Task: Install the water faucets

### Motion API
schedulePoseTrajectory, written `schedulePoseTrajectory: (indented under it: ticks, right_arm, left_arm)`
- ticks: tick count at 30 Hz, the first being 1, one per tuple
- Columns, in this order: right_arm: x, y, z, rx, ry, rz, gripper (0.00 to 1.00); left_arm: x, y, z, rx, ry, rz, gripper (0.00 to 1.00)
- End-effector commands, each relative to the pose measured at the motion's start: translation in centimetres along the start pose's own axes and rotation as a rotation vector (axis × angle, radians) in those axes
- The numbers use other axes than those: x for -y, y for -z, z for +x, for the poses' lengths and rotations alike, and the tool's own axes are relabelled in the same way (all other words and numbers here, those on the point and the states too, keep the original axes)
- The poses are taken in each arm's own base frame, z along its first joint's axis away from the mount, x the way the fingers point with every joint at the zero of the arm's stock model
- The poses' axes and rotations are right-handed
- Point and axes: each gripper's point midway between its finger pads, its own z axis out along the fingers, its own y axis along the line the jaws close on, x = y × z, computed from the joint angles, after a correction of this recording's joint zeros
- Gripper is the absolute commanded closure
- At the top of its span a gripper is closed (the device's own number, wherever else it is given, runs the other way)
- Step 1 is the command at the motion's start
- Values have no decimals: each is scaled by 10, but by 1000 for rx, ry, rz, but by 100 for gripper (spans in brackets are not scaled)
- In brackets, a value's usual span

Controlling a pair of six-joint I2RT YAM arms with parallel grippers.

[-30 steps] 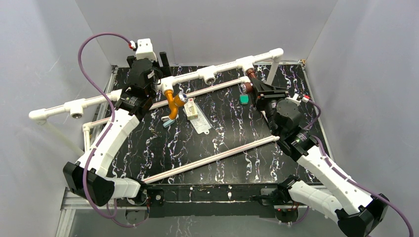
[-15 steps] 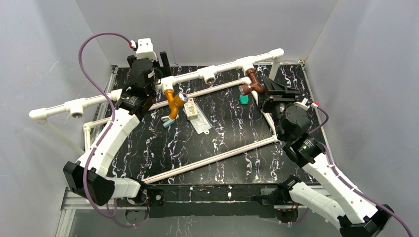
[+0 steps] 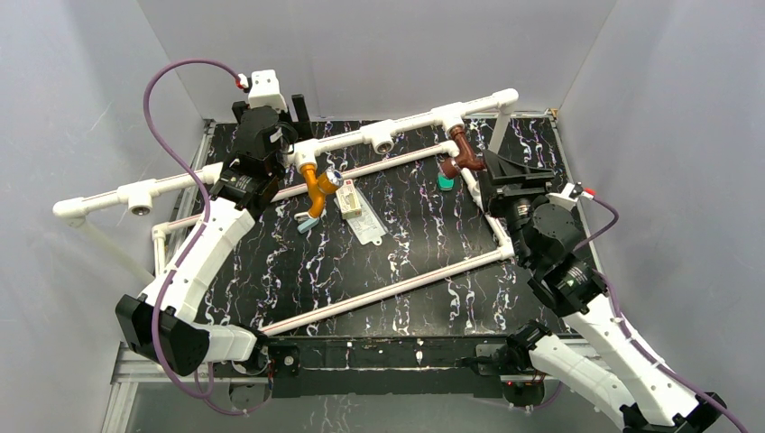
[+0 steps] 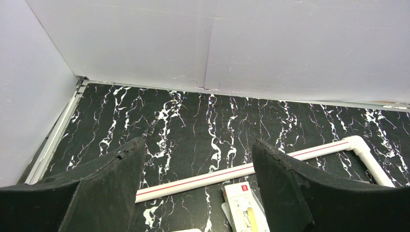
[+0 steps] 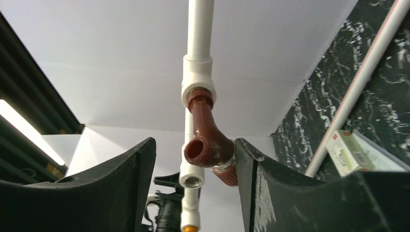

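The dark reddish-brown faucet [image 3: 462,155] hangs from a white tee [image 3: 448,115] on the raised pipe. In the right wrist view it [image 5: 208,145] sits in its tee [image 5: 198,82], between my open fingers, and the right finger [image 5: 251,169] is close to its knob. My right gripper [image 3: 492,173] [image 5: 194,142] is open, just right of it. The orange-yellow faucet [image 3: 316,188] with its silvery knob [image 3: 335,178] hangs from another tee [image 3: 307,150]. My left gripper [image 3: 290,133] [image 4: 196,159] is open and empty, behind that tee; this faucet is out of the left wrist view.
A small green flat piece [image 3: 446,181] lies under the brown faucet. A white box [image 3: 350,204] [image 4: 246,203] and a clear packet [image 3: 368,227] lie mid-table. A thin white pipe frame [image 3: 388,289] [image 4: 193,179] rests on the black marbled table. Two tees [image 3: 383,142] [image 3: 140,206] have open sockets.
My right gripper has let go of the brown faucet and drawn back to the right. The faucet stays in its tee. The left arm has not moved.
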Motion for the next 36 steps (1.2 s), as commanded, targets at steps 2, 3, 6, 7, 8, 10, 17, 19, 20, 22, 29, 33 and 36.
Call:
schedulePoseTrajectory:
  ticks: [2,3,6,7,8,10,17,19,20,22,29,33,36]
  right_arm:
    - [-2,10,-16,41,236,10,32]
    - [-3,11,-19,50,290,6,32]
    - [-15,15,-22,52,468,-57,32]
    - [-20,17,-22,49,536,-83,31]
    - [-24,18,-22,44,604,-113,31]
    - [-35,22,-23,49,708,-170,30]
    - [-53,32,-27,55,1104,-289,28]
    - [-56,33,-26,53,1243,-324,26]
    - [-57,34,-26,57,1319,-345,25]
    - [-60,37,-21,42,1487,-416,24]
    - [-47,45,-5,-57,1970,-596,19]
    - [-31,48,5,-118,2234,-722,18]
    - [-23,43,4,-139,2372,-725,17]
  left_arm:
    - [-2,8,159,-489,-235,24,21]
    - [-2,8,160,-491,-235,25,21]
    - [-2,8,161,-492,-236,25,21]
    - [-2,7,161,-493,-236,26,21]
    - [-1,7,161,-494,-236,26,21]
    - [-1,7,161,-493,-235,27,21]
    - [-1,7,163,-497,-237,28,21]
    - [-1,7,163,-500,-238,28,21]
    - [-1,7,164,-500,-238,29,21]
    - [0,7,163,-500,-237,30,21]
    - [0,7,163,-501,-234,35,21]
    - [0,7,163,-501,-234,35,21]
    - [1,7,163,-500,-233,38,21]
